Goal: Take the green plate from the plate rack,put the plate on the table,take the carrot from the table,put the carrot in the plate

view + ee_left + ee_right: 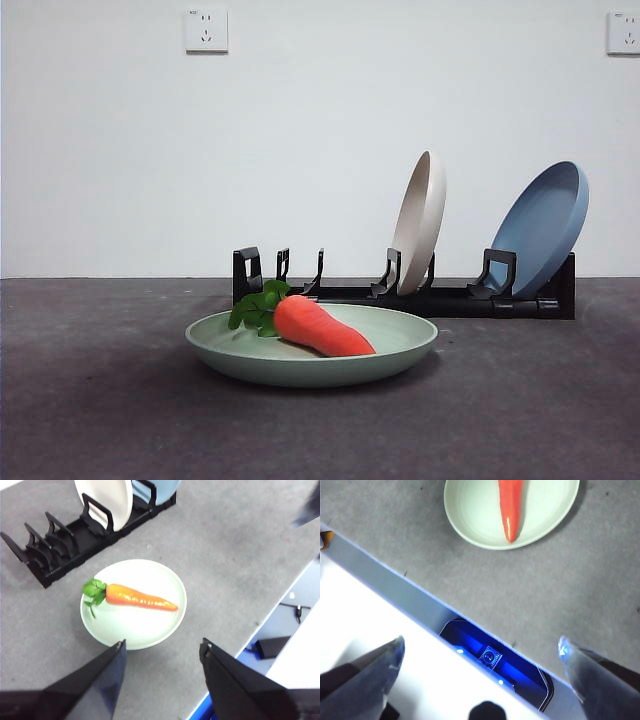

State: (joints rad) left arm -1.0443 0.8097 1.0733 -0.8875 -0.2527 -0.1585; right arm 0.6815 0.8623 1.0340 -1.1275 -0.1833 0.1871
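Note:
The green plate (311, 352) lies flat on the dark grey table (100, 400) in front of the black plate rack (420, 295). The carrot (320, 327) lies in the plate, its leaves toward the rack. The left wrist view shows the plate (135, 627), the carrot (140, 596) and the rack (65, 545) from above. My left gripper (162, 652) is open and empty, high above the table near the plate. My right gripper (480, 647) is open and empty, raised over the table's front edge, with plate (475, 515) and carrot (511, 510) beyond it. Neither arm shows in the front view.
A cream-white plate (420, 222) and a blue plate (545, 225) stand upright in the rack's right slots. The left slots hold nothing. The table's edge (420, 605) runs across the right wrist view, with a blue-lit device (492, 657) below it.

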